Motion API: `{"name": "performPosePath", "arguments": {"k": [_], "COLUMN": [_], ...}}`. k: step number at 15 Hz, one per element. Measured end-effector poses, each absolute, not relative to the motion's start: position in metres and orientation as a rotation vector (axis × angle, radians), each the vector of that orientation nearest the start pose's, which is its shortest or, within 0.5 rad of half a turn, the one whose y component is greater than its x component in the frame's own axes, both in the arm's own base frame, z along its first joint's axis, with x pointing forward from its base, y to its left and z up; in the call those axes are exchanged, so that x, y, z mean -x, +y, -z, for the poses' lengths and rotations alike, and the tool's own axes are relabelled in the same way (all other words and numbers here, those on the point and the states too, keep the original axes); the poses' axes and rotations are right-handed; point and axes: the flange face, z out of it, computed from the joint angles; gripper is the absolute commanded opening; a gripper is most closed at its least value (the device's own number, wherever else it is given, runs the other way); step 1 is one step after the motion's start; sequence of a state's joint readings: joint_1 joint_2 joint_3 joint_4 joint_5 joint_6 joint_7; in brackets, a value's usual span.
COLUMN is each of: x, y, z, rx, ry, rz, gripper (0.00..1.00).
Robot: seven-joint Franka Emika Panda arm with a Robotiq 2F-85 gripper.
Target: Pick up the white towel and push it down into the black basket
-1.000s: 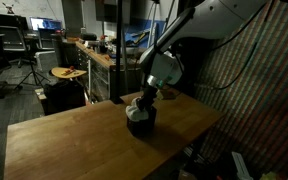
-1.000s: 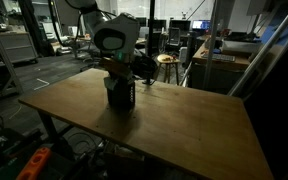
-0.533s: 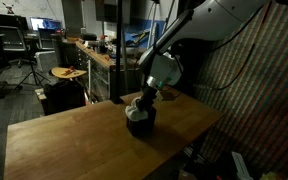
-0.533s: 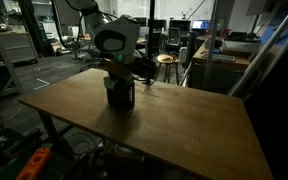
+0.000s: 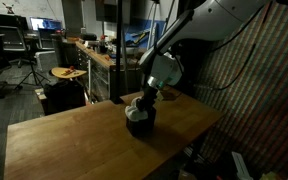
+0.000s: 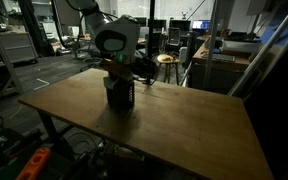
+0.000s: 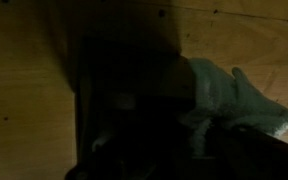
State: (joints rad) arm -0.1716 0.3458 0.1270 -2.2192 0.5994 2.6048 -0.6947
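One towel (image 7: 232, 97), one basket (image 6: 120, 95), one gripper (image 5: 144, 101), all on a single wooden table (image 6: 189, 130). The towel is stuffed into the top of the basket, a pale, wrinkled wad bulging over the rim. The fingers reach down onto it at a slight tilt. It is too dark to tell whether they are spread or pinching cloth. The basket is a small black cube.

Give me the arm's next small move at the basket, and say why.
Probably lift the tool straight up, clear of the black basket. It sits low at the basket's mouth, and in the wrist view a pale fold of the white towel seems outside the rim; rising would make room to press that fold in.
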Motion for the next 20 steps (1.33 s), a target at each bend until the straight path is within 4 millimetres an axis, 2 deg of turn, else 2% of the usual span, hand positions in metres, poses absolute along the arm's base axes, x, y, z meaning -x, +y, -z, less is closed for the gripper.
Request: {"name": "performPosePath", "arguments": {"k": [5,6,7,8,9,15,18,20], "x": [-0.551,-0.551,-0.551,-0.551,-0.551,-0.551,-0.551,-0.551], "y": [-0.037,-0.037,-0.037,-0.038,-0.039,-0.040,-0.040,-0.040], "z": [-0.223,-0.224,-0.225,-0.227,-0.228,-0.237,-0.241,-0.242], "rx": [2.822,2.826,2.831,2.836,2.841,2.852,2.853,2.854], "ry": [-0.169,-0.167,-0.166,-0.163,-0.161,-0.150,-0.148,-0.144], "rz": [0.215,0.213,0.213,0.212,0.212,0.220,0.227,0.230], "gripper": [0.90,0.89,0.65,0.49,0.48,0.01,0.00,0.03]}}
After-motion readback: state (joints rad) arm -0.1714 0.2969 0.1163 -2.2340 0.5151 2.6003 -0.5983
